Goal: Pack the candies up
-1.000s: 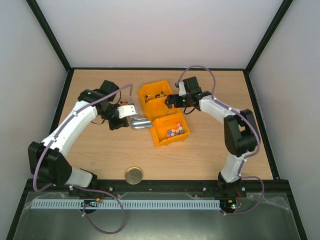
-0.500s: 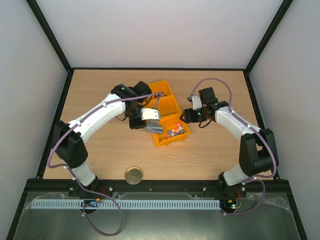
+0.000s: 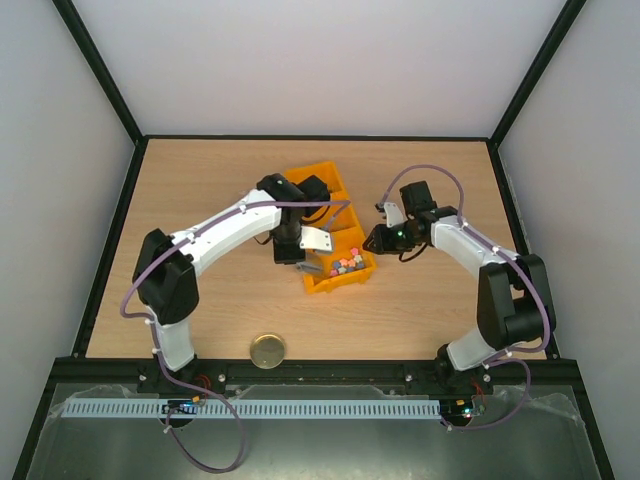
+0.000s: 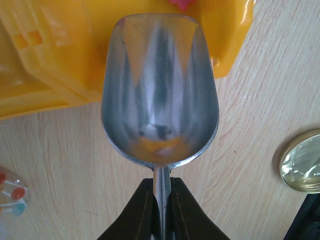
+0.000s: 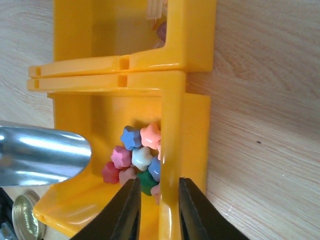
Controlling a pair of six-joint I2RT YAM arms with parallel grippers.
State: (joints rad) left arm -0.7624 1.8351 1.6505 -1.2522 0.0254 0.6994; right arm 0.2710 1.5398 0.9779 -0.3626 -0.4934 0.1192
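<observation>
the left gripper (image 4: 161, 189) was clenched on the thin stem of a smooth silver metal scoop (image 4: 160, 90). its rounded bowl reached just beyond the fingertips, over the rim of a glossy yellow plastic bin (image 4: 230, 35) on the wood-grain surface (image 4: 260, 100). the right gripper (image 5: 160, 184) straddled that bin's side wall; whether it pinched the wall could not be told. the candies (image 5: 137, 157), small star-shaped lumps in blue, pink, white, green and red, lay heaped inside the wall, just ahead of its left finger.
</observation>
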